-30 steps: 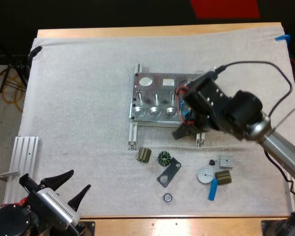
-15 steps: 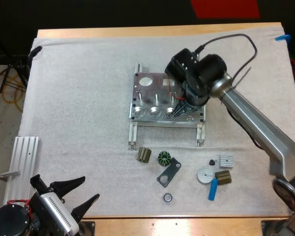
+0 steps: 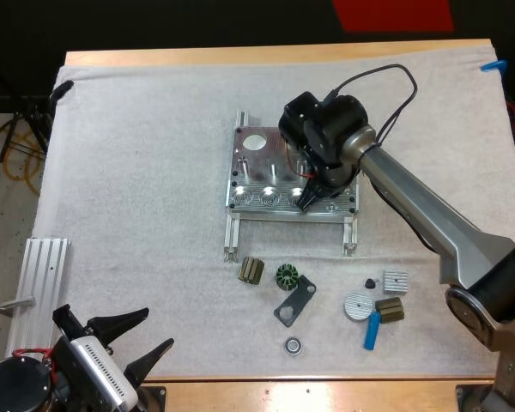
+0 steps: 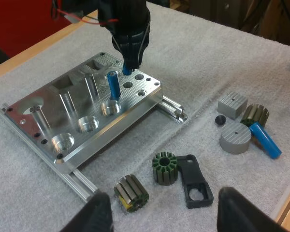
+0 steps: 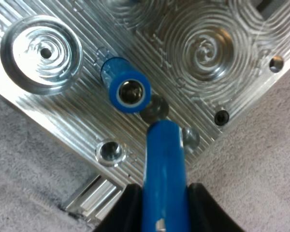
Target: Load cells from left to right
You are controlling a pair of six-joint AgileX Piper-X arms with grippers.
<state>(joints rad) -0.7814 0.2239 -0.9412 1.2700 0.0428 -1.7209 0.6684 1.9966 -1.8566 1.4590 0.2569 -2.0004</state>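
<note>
The right gripper (image 3: 307,201) hung over the metal fixture (image 3: 256,165) at the centre of the frame. Its fingers were clamped on a blue piece (image 5: 164,169) whose tip was just beside the blue cell (image 5: 128,92) standing on the fixture. Lowered off-line, the piece could knock that cell askew or jam on the ribbed face, I thought; the left gripper (image 3: 142,336) sat at lower left, fingers wide and empty.

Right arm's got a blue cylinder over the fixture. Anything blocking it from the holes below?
Nothing visible. The right gripper holds the blue cylinder with its tip over a small open hole in the fixture. The other cylinder stands beside it, not under it.
</note>
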